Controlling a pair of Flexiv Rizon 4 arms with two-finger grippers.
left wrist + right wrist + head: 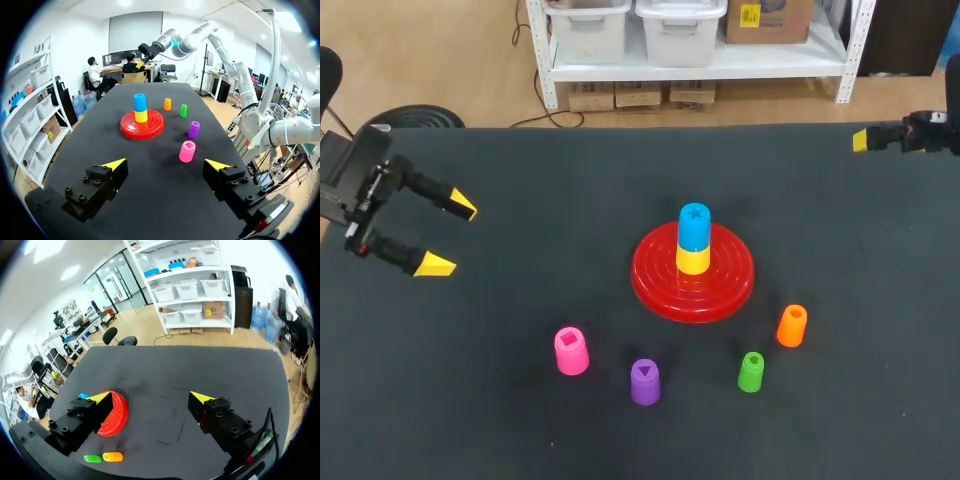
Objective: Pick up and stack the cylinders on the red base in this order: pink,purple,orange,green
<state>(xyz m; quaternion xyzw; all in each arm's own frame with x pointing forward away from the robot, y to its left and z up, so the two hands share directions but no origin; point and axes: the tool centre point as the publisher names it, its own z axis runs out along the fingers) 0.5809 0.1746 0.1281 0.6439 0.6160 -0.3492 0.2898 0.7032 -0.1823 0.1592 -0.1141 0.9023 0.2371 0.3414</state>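
Observation:
The red base point(665, 285) point(152, 126) point(117, 412) lies mid-table with a yellow cylinder point(693, 259) and a blue one point(695, 228) stacked on its peg. In front of it stand the pink point(570, 351) point(187, 151), purple point(645, 381) point(194, 129), green point(751, 371) point(183, 110) point(92, 458) and orange point(792, 325) point(167, 104) point(113, 456) cylinders, all upright and apart. My left gripper point(448, 236) point(167, 164) hangs open over the table's left side, well short of the pink cylinder. My right gripper point(150, 397) is open at the far right edge, where only one yellow tip point(860, 141) shows in the head view.
The black table point(520, 420) point(200, 370) carries nothing else. Bare surface lies all around the base and the loose cylinders.

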